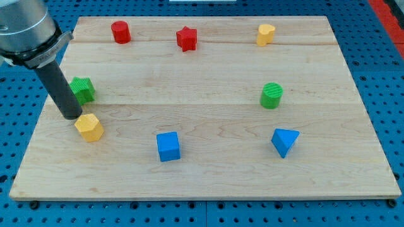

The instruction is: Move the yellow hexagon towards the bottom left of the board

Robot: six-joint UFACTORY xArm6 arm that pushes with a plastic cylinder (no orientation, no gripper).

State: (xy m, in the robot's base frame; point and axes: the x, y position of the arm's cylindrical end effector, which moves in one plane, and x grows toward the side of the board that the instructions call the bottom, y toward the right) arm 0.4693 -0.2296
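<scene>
Yellow hexagon (pixel 89 127): view's left side, above the bottom-left corner, my tip (pixel 71 117) touching its upper-left edge beside the green block (pixel 82 89). No pincer fitted, rod only. Step judged: mid-push; next needs a downward-right shove from above

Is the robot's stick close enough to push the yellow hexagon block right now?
Probably yes. My tip sits right at the upper left edge of the yellow hexagon, seemingly touching it, with nothing between them. The green block is just behind the rod, not in the way.
</scene>
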